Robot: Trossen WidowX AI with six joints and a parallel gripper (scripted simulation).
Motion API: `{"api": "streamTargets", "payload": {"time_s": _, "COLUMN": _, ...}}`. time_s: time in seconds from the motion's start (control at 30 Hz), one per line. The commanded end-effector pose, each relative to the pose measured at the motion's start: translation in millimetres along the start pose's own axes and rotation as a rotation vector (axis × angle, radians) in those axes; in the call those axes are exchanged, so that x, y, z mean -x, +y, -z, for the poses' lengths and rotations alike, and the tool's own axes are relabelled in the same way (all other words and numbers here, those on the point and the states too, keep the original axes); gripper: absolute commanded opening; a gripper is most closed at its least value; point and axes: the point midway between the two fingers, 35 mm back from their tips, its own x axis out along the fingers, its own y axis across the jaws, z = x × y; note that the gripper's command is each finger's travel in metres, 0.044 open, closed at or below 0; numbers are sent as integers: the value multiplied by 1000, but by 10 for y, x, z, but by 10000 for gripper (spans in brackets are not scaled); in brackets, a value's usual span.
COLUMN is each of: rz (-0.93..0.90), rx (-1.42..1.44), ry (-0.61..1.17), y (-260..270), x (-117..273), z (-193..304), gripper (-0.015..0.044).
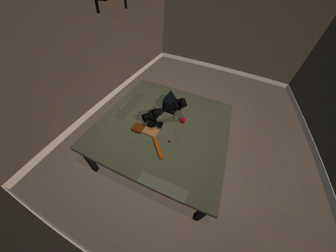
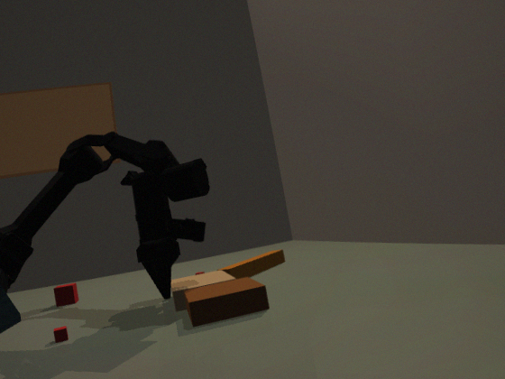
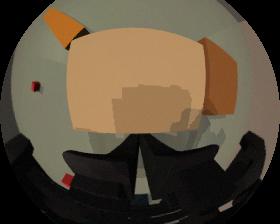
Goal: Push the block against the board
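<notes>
The tan board (image 1: 150, 131) (image 2: 205, 279) (image 3: 135, 65) lies flat. The brown square block (image 1: 137, 128) (image 2: 227, 307) (image 3: 222, 80) lies flat at its short end, on the right in the wrist view. They are touching or nearly so; a narrow gap cannot be ruled out. On the gripper's side, the block's edge is set back from the board's long edge, so these edges are not even. My gripper (image 2: 167, 297) (image 3: 139, 131) is shut and empty, pointing down low beside the board's near long side, at or very close to it. Contact is unclear. The arm hides its fingertips in the top view.
An orange strip (image 1: 158, 148) (image 2: 263, 263) (image 3: 64, 27) lies with one end by the board's far left corner in the wrist view. A larger red cube (image 1: 182, 120) (image 2: 65, 295) (image 3: 68, 180) and a small red cube (image 1: 169, 141) (image 3: 35, 86) lie on the table (image 1: 195, 169).
</notes>
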Motion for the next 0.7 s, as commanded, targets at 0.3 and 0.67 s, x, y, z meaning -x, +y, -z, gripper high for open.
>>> {"api": "streamTargets", "payload": {"time_s": 0.3, "rz": -5, "rx": 5, "ry": 2, "y": 28, "x": -38, "z": -148, "gripper": 0}}
{"api": "streamTargets", "payload": {"time_s": 0.67, "rz": -5, "rx": 5, "ry": 2, "y": 26, "x": -38, "z": -169, "gripper": 0}}
